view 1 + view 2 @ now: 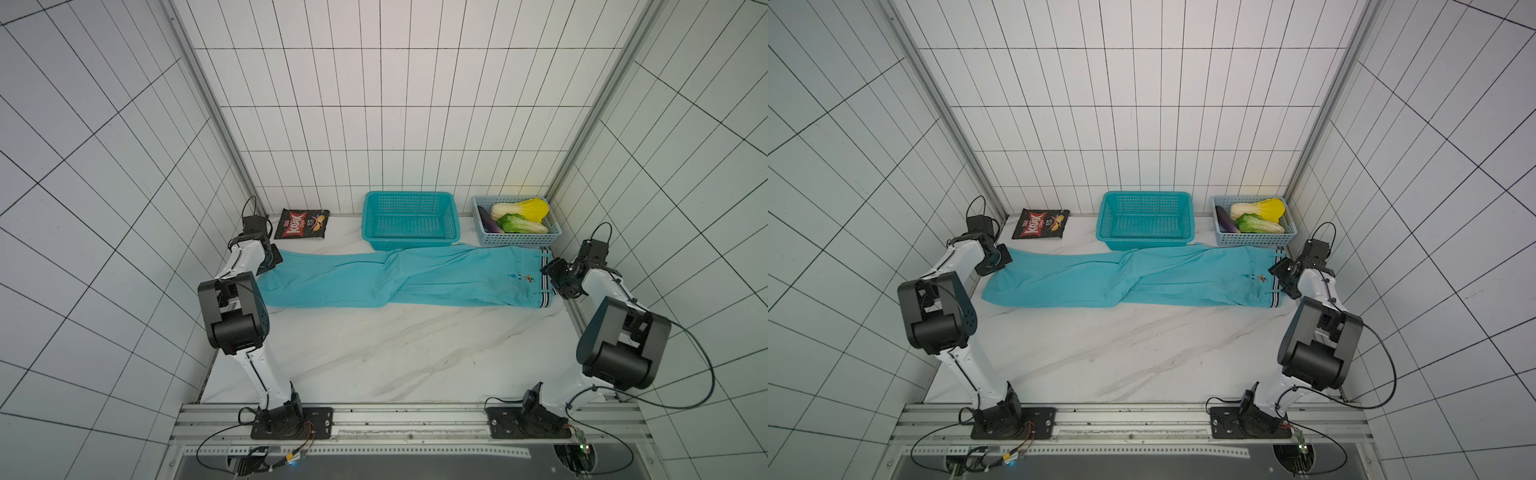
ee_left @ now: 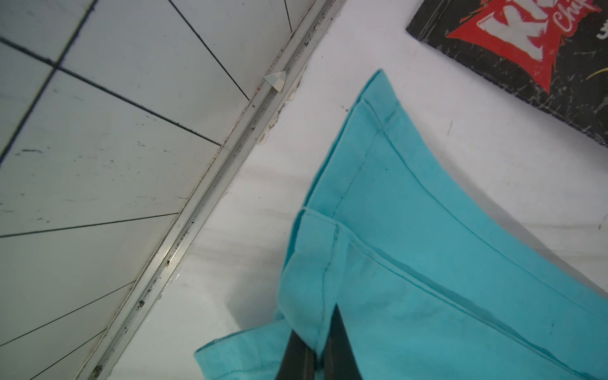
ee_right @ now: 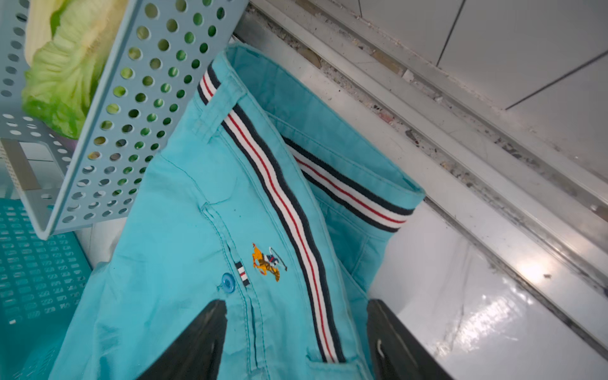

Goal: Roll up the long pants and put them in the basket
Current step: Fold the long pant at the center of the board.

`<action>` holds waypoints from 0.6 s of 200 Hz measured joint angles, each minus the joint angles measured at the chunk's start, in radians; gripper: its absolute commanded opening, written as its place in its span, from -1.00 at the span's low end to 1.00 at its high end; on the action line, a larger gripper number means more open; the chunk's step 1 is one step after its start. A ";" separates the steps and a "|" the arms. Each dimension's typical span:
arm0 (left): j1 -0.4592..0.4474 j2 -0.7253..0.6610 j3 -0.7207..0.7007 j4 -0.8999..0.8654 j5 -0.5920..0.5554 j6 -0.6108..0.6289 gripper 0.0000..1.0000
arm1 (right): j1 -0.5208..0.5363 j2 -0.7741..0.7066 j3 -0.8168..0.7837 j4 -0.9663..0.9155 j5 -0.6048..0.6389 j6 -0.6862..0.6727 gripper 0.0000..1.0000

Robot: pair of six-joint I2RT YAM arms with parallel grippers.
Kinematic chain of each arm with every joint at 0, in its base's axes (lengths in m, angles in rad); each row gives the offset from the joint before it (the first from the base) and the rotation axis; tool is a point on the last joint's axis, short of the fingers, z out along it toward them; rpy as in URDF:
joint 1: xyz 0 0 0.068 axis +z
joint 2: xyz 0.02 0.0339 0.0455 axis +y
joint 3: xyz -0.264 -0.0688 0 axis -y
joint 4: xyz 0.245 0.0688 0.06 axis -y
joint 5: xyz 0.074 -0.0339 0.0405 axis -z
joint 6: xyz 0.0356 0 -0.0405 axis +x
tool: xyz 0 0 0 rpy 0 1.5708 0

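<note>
My left gripper (image 2: 316, 352) is clamped on the cuff hem (image 2: 312, 273) of the long pants (image 1: 399, 278). My right gripper (image 3: 296, 332) hangs, jaws apart, over the waistband (image 3: 273, 184). The pants lie flat across the middle of the table. I judge them soft, light and limp, best gripped at hems.

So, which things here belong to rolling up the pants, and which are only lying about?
For the job: long pants; left hand, shut on a leg hem; right hand, open over the waistband.

Lying about: Krax chips bag; turquoise basket; grey-blue basket holding a yellow-tipped cabbage, a green cabbage and an eggplant.
</note>
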 measured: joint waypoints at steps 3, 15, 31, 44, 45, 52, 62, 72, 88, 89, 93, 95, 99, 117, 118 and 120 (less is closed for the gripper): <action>0.000 0.001 0.001 0.000 -0.002 0.002 -1.00 | -0.005 0.023 0.025 -0.012 -0.006 -0.012 0.43; 0.000 0.003 0.009 -0.002 -0.011 0.005 -1.00 | -0.019 0.096 0.104 -0.040 -0.022 -0.056 0.44; 0.004 0.008 0.027 -0.004 -0.022 0.008 -1.00 | -0.027 0.169 0.168 -0.072 -0.031 -0.106 0.44; 0.011 0.013 0.042 -0.003 -0.025 0.010 -1.00 | -0.029 0.198 0.174 -0.089 -0.031 -0.135 0.44; 0.012 0.013 0.042 -0.003 -0.026 0.010 -1.00 | -0.029 0.199 0.174 -0.091 -0.032 -0.137 0.44; 0.017 0.015 0.048 -0.003 -0.028 0.012 -1.00 | -0.029 0.209 0.174 -0.105 -0.039 -0.148 0.43; 0.021 0.015 0.050 -0.001 -0.032 0.012 -1.00 | -0.029 0.218 0.174 -0.114 -0.052 -0.159 0.40; 0.025 0.016 0.051 -0.001 -0.035 0.012 -1.00 | -0.029 0.222 0.172 -0.117 -0.069 -0.164 0.37; 0.025 0.021 0.055 -0.002 -0.037 0.012 -1.00 | -0.029 0.217 0.148 -0.097 -0.101 -0.163 0.35; 0.025 0.022 0.055 -0.002 -0.037 0.012 -1.00 | -0.029 0.215 0.144 -0.094 -0.104 -0.162 0.35; 0.025 0.024 0.056 -0.003 -0.037 0.012 -1.00 | -0.028 0.212 0.134 -0.088 -0.108 -0.161 0.35; 0.025 0.025 0.057 -0.003 -0.037 0.012 -1.00 | -0.028 0.211 0.128 -0.085 -0.109 -0.159 0.34; 0.025 0.027 0.060 -0.003 -0.037 0.012 -1.00 | -0.027 0.207 0.116 -0.080 -0.112 -0.158 0.33; 0.024 0.034 0.061 -0.003 -0.037 0.012 -1.00 | -0.024 0.198 0.087 -0.078 -0.130 -0.149 0.24; 0.024 0.034 0.061 -0.003 -0.037 0.012 -1.00 | -0.024 0.198 0.087 -0.078 -0.130 -0.149 0.24; 0.025 0.034 0.061 -0.003 -0.037 0.012 -1.00 | -0.024 0.197 0.087 -0.078 -0.133 -0.146 0.24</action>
